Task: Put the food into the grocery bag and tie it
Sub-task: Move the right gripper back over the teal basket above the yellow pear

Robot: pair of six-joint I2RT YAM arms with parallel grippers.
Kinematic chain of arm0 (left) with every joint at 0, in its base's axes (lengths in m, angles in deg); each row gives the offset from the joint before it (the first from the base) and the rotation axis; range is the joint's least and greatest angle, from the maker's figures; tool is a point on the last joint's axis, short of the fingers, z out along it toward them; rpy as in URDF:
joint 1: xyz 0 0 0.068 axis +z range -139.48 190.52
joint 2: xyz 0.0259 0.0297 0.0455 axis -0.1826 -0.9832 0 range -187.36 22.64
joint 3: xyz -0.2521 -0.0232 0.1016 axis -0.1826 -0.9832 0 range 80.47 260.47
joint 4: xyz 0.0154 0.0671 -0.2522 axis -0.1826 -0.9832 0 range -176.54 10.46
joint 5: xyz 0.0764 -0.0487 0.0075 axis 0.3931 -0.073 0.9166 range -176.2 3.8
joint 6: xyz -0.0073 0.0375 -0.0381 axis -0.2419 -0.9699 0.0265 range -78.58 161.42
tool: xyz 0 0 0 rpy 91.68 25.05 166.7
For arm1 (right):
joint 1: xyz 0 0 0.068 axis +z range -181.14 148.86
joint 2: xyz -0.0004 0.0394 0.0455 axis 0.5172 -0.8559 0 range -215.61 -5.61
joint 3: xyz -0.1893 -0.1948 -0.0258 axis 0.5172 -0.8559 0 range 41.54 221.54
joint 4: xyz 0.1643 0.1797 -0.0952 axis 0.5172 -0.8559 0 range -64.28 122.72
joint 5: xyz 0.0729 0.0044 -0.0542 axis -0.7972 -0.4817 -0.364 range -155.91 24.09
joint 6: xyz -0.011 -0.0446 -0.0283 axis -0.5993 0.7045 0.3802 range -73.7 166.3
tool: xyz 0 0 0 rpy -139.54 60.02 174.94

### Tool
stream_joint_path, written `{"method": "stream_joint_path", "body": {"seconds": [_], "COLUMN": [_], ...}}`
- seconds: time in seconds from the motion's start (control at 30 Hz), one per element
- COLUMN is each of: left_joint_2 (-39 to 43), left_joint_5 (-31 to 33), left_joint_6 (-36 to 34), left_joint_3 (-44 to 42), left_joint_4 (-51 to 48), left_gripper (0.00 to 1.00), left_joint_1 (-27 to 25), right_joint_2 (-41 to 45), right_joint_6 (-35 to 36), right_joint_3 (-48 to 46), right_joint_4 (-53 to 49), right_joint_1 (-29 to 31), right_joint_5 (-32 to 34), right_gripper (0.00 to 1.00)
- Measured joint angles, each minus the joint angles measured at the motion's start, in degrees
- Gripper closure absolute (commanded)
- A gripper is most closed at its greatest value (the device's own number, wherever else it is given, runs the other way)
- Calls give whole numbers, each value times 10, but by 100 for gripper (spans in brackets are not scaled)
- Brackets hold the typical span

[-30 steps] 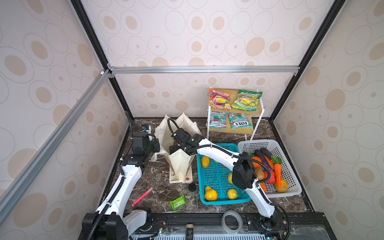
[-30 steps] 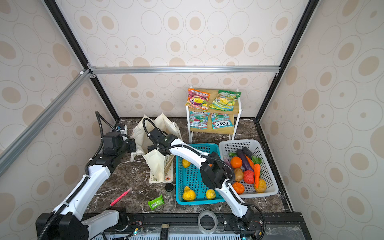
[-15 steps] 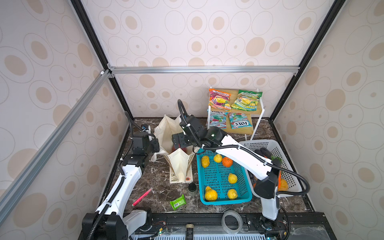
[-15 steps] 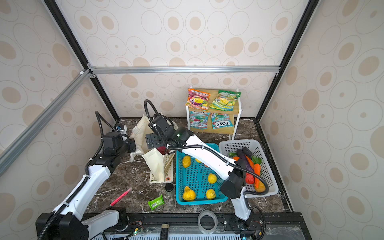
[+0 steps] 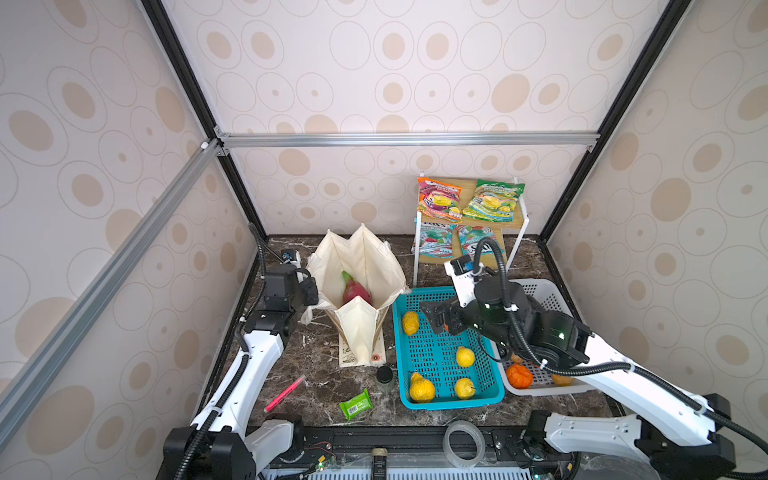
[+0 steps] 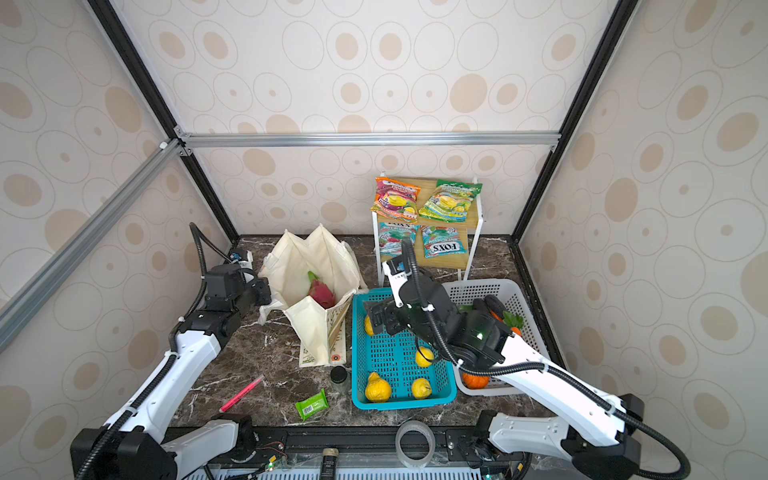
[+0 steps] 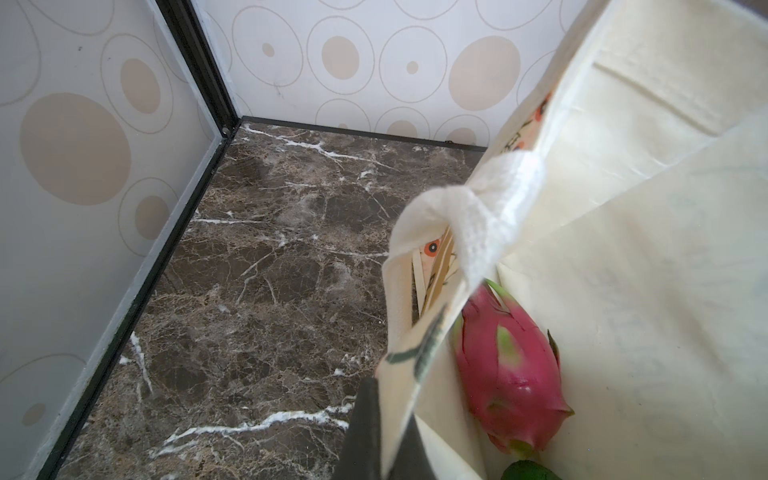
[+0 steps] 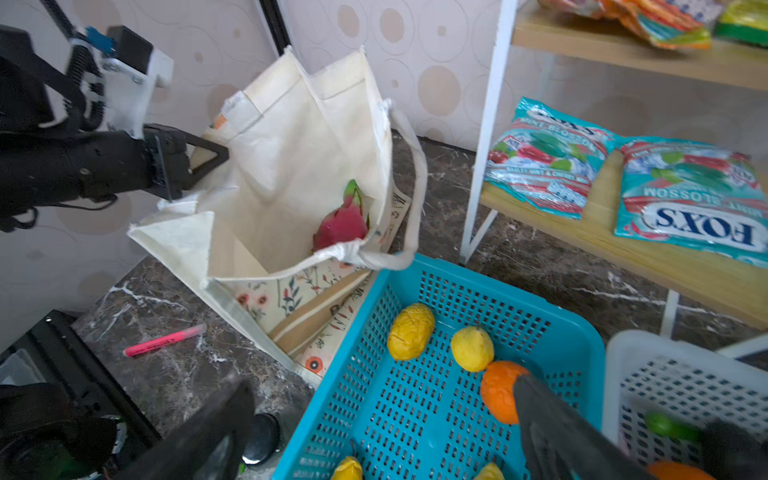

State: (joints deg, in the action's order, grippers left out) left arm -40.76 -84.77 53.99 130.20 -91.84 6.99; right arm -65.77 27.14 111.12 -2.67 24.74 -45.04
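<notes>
Canvas walls of the grocery bag (image 5: 365, 266) stand open at the counter's (image 5: 316, 374) back left. The left fingers (image 5: 311, 291) are clenched on its left rim, holding the mouth wide. A pink dragon fruit (image 5: 356, 292) lies inside, low against the wall nearest the blue basket (image 5: 449, 404). The right fingers (image 5: 434, 318) are spread and empty over the basket's far left part, just right of the bag's rim. One white handle (image 8: 419, 195) droops to the basket's far corner. Yellow fruits (image 5: 464, 356) lie well apart in the basket; a white basket (image 5: 552, 291) sits just beside its right edge. Snack packets (image 5: 440, 199) lie on the shelf rack (image 5: 436, 259) behind. Bare counter opens in front of the bag, up to a pink marker (image 5: 284, 392), a green packet (image 5: 355, 404) and a dark jar (image 5: 384, 376) beside the basket's left edge.
</notes>
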Motion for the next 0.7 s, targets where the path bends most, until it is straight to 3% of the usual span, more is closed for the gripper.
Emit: {"method": "stream_joint_path", "body": {"seconds": [0.37,0.6,0.7], "left_joint_2": [0,0,0], "left_joint_5": [-1,-3,-3], "left_joint_6": [0,0,0], "left_joint_3": [0,0,0], "left_joint_4": [0,0,0], "left_gripper": [100,100,100], "left_joint_1": [0,0,0], "right_joint_2": [-28,-113,-146], "right_joint_6": [-71,-155,-179], "right_joint_3": [-45,-70,-92], "right_joint_4": [-123,-148,-145], "right_joint_1": [-9,-12,-13], "right_joint_5": [73,53,12], "right_gripper": [0,2,3]}}
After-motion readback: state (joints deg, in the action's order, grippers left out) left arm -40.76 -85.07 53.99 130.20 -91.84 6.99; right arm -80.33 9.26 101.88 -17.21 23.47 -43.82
